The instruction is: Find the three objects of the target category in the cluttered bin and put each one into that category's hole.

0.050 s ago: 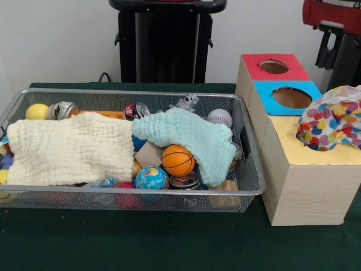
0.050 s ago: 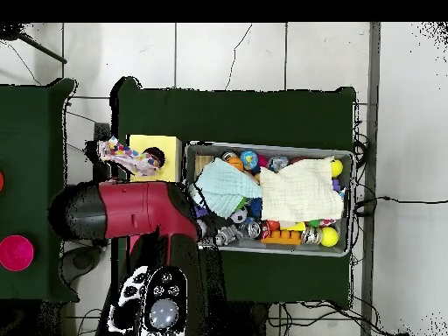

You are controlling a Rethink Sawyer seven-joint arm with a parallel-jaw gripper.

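Observation:
A wire mesh bin [image 1: 248,186] holds a cream cloth [image 1: 70,149] and a mint cloth [image 1: 186,135] draped over the clutter. Showing around them are an orange basketball [image 1: 177,160], a globe ball [image 1: 151,178], a baseball [image 1: 219,117], a yellow ball [image 1: 36,111], metal cans [image 1: 62,110] and a silver toy robot [image 1: 188,102]. Right of the bin stands a wooden box with a red hole [image 1: 273,66], a blue hole [image 1: 291,97] and a yellow top [image 1: 293,147]. A polka-dot cloth [image 1: 333,118] lies on the yellow top. My gripper [image 1: 334,53] hangs behind it, apart from it.
The bin [image 2: 271,149] lies on a green tabletop [image 1: 169,243]. From above, the red arm [image 2: 131,210] covers most of the box, leaving its yellow end [image 2: 162,144] and the polka-dot cloth [image 2: 122,157] in sight. A black pedestal [image 1: 166,39] stands behind the bin.

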